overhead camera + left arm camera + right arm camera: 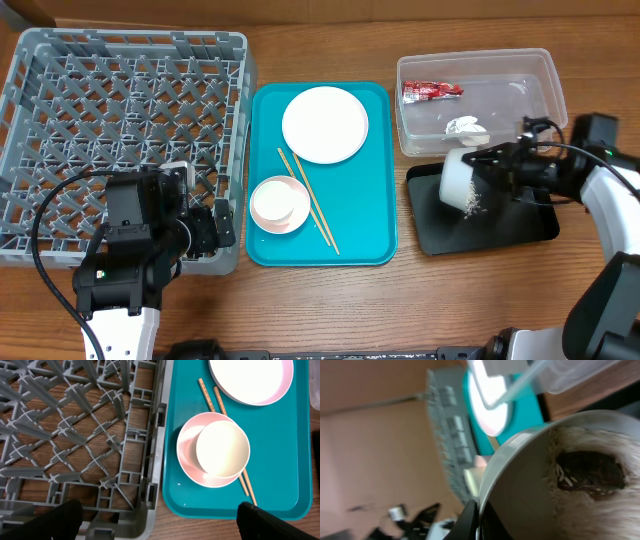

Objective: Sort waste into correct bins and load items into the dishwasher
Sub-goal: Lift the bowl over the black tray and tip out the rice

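Note:
My right gripper point(487, 168) is shut on the rim of a pale bowl point(460, 180), held tipped on its side over the black tray point(500, 235). In the right wrist view the fingers point(470, 522) pinch that rim, and inside the bowl point(520, 480) lie white rice point(580, 507) and a dark-brown scrap point(590, 471). The clear tub point(545, 75) holds a red wrapper point(432, 90) and a white tissue point(466, 127). My left gripper point(160, 520) is open over the front right corner of the grey dish rack point(75, 435).
A teal tray point(370, 230) between rack and bins carries a white plate point(325, 124), a pink bowl point(186, 455) with a small white cup point(222, 450) nested in it, and wooden chopsticks point(207, 395). The left gripper point(205, 235) sits at the dish rack point(120, 120).

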`<state>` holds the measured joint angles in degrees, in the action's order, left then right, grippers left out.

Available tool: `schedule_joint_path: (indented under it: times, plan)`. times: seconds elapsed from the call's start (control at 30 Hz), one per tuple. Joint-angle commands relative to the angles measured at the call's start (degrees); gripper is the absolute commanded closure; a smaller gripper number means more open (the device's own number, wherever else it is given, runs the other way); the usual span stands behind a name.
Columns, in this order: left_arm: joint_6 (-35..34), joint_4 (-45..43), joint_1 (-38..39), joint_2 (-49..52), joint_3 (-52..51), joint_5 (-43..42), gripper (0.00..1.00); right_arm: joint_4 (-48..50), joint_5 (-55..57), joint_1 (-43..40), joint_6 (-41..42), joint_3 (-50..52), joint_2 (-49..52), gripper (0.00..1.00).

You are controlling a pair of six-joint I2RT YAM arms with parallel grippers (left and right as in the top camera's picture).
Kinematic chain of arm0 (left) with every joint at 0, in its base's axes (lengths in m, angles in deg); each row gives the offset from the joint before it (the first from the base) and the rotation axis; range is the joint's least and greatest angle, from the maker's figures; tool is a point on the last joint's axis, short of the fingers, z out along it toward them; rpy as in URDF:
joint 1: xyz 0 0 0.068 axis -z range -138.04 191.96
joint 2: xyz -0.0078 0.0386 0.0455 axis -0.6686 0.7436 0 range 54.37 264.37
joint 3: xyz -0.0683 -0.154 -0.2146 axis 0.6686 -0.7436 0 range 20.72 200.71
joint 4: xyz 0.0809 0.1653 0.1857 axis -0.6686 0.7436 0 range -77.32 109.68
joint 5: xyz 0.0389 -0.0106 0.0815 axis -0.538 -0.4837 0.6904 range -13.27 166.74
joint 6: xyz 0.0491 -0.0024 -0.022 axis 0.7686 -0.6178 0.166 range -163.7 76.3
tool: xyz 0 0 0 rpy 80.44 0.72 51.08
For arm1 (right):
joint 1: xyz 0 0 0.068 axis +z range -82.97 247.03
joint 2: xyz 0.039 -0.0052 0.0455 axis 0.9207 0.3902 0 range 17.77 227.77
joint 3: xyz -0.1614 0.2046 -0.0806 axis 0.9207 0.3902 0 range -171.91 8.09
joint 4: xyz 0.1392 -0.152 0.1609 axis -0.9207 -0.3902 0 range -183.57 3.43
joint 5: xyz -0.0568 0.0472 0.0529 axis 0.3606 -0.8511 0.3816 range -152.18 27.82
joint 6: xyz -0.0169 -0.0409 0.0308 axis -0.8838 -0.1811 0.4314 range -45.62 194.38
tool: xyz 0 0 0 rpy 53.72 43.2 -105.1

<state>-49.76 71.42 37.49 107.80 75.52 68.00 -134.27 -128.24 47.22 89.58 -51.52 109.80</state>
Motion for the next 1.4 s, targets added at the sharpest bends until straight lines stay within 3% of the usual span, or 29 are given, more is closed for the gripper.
schedule_joint_path:
  times: [0.0, 0.4, 0.63, 1.17, 1.27, 1.37]
  plan:
    - [-0.8, -0.1, -0.1, -0.2, 1.5, 0.3, 0.00, 1.8, -10.8, -2.2, 4.4, 1.7, -0.3, 0.96]
    - [-0.8, -0.1, -0.1, -0.2, 1.5, 0.3, 0.00, 2.5, -23.9, -3.7, 16.3, 2.4, 3.2, 0.96]
    - [-0.8, -0.1, -0.1, -0.2, 1.5, 0.3, 0.00, 2.6, -23.9, -4.7, 22.6, 2.4, 3.2, 0.96]
    - [-0.8, -0.2, -0.1, -0.2, 1.5, 0.3, 0.00, 4.8, -23.9, -7.3, 22.1, 2.3, 3.2, 0.96]
    - [-0.8, -0.2, -0.1, -0.2, 1.5, 0.3, 0.00, 8.0, -22.3, -6.8, 16.4, 2.3, 3.2, 0.96]
    - [-0.8, -0.2, -0.1, -0.2, 1.5, 0.3, 0.00, 5.0, -13.8, -5.0, 11.2, 2.3, 3.2, 0.96]
